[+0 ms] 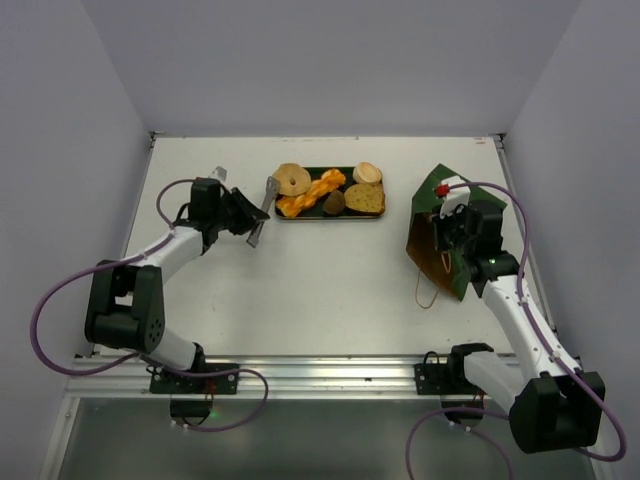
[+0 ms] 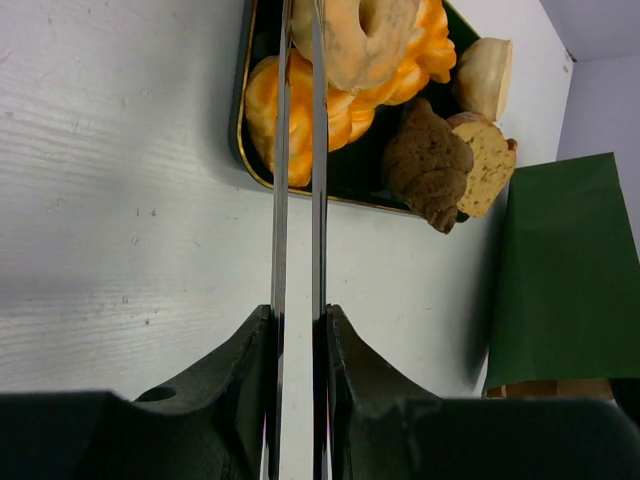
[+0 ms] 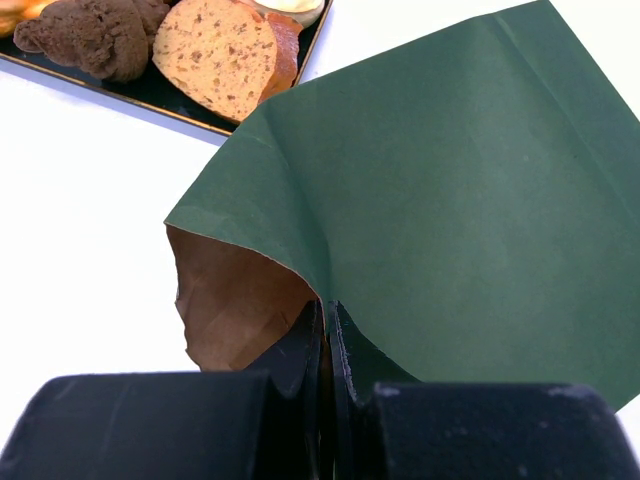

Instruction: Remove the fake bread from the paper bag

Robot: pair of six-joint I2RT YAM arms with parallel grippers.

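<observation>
Left pincer (image 2: 297, 322) clenched on metal tongs (image 2: 283, 200), whose tips reach over the tray (image 3: 150, 92). Right pincer (image 3: 325, 322) clamped on the mouth edge of the paper bag (image 3: 450, 180), which sits on the surface (image 1: 330, 290) right of the tray. Fake bread (image 1: 330, 190) lies on the tray.

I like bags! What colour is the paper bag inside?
Brown inside the paper bag, clearest in right wrist view.

Paper bag (image 3: 430, 180) interior mostly unseen

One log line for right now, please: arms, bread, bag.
left jaws: clamped on tongs | tongs: tips by tray edge | right jaws: pinching bag rim | bread: five pieces on tray
</observation>
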